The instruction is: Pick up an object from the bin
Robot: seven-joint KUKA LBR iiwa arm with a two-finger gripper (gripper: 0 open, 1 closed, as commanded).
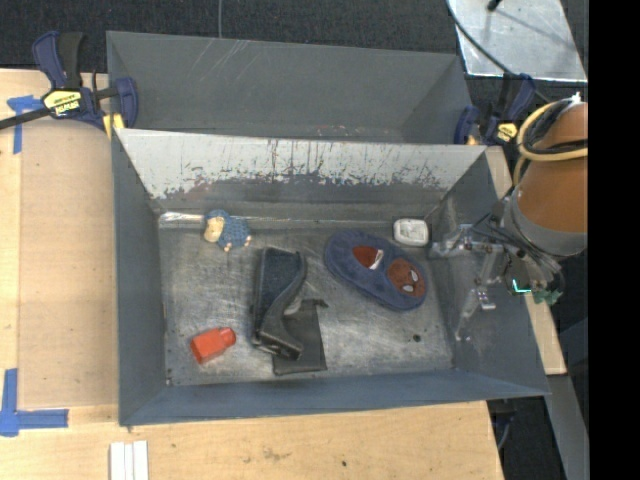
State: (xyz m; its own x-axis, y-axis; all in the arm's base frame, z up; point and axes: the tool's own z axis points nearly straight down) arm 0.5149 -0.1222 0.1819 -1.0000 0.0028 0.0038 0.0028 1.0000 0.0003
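My gripper (476,296) hangs over the bin's right sloping wall, above the floor's right edge, and nothing shows in it. Nearest to it, a little to its left, lies a blue slipper-shaped thing (372,272) with red and brown patches on top. A small white block (411,232) sits by the back wall, just behind that slipper and up-left of the gripper.
A dark grey folded pouch (285,310) lies in the middle of the floor. Near the front left corner sits an orange-red block (212,344). A small blue and tan toy (228,230) rests at the back left. The arm with its orange cover stands beyond the right rim.
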